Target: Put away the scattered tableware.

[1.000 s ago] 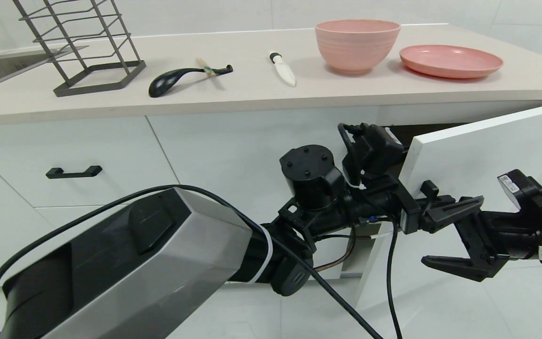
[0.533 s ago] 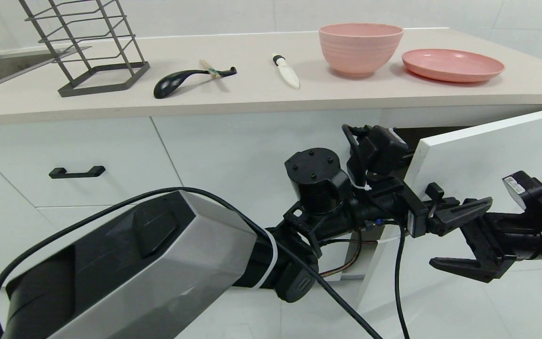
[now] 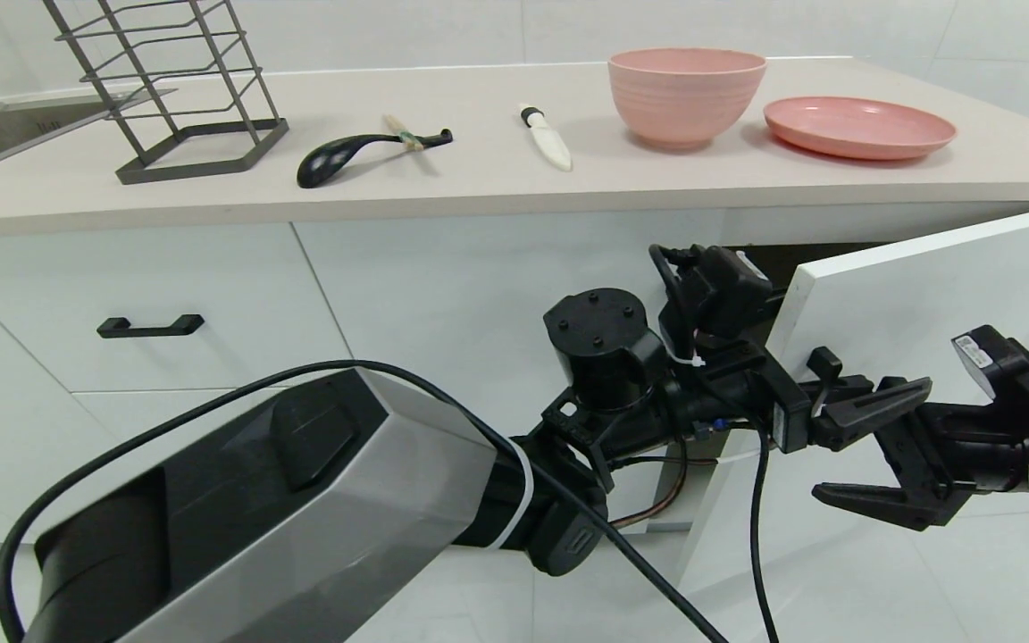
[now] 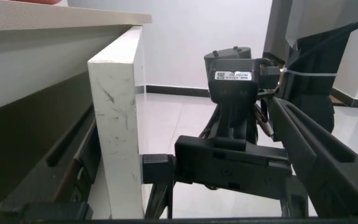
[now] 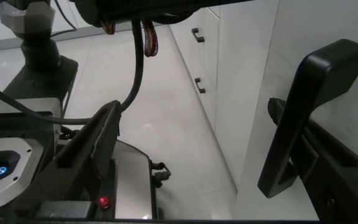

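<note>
Head view: bowl [image 3: 686,94], plate [image 3: 858,128], knife [image 3: 547,143], spoon [image 3: 345,154] and chopsticks [image 3: 401,131] are sitting along the desk [image 3: 211,192], across the upper frame. At lower right the left hand [image 3: 791,413] is meeting the open door [image 3: 925,295] at its edge, and its fingers are wide open. The right hand [image 3: 836,457] is hanging spread just beside it.

Left wrist view: the right hand is showing beyond the door's edge.

Right wrist view: its fingers [image 5: 303,118] are standing wide apart, pinching nothing.

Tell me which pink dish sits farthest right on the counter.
The plate, flat and shallow; the deep bowl stands to its left, apart from it.
</note>
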### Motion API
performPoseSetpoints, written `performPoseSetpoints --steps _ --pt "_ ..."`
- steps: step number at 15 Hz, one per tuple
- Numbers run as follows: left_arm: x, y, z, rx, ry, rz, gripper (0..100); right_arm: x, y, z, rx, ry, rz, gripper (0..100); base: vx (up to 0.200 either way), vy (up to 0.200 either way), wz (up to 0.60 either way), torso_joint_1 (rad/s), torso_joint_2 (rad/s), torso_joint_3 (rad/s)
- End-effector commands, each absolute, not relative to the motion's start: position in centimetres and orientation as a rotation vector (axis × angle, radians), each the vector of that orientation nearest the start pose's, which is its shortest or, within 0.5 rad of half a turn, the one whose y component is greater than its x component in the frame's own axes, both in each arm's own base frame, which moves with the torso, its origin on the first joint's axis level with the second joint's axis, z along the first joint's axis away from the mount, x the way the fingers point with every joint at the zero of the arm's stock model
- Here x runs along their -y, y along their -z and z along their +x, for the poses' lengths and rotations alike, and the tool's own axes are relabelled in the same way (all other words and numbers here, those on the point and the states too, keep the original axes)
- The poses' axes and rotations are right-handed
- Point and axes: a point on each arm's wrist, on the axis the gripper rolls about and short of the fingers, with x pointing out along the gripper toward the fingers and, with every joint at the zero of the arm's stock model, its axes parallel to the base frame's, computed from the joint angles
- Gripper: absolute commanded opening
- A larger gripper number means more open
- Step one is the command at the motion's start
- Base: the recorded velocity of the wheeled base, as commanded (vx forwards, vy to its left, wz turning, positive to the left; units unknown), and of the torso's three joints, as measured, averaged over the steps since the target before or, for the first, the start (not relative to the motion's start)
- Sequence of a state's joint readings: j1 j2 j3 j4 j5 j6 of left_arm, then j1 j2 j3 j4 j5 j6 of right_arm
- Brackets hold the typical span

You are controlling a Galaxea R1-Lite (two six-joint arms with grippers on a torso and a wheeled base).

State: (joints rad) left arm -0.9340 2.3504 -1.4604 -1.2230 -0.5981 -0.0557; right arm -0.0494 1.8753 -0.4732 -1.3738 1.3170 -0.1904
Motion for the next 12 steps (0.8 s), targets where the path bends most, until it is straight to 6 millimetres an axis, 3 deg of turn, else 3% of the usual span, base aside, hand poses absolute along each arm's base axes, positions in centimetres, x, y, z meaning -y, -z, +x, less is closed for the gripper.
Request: performPoseSetpoints --steps 1,8,12 --pt "39.1 -15.2 26.9 0.303 1.537 -0.104 100 0.4 -12.0 28.2 0.077 -1.206 -0.133 100 0.0 0.0 0.0 0.0 0.0 0.0" --pt "39.5 -15.4 27.4 0.311 1.536 -0.129 100 1.1 -12.2 27.9 0.08 -1.18 -0.14 100 0.0 0.0 0.0 0.0 0.0 0.0" --pt "39.2 -15.3 27.9 0.304 1.503 -0.131 100 0.8 -13.6 24.5 0.115 -1.148 -0.185 100 0.0 0.0 0.0 0.0 0.0 0.0"
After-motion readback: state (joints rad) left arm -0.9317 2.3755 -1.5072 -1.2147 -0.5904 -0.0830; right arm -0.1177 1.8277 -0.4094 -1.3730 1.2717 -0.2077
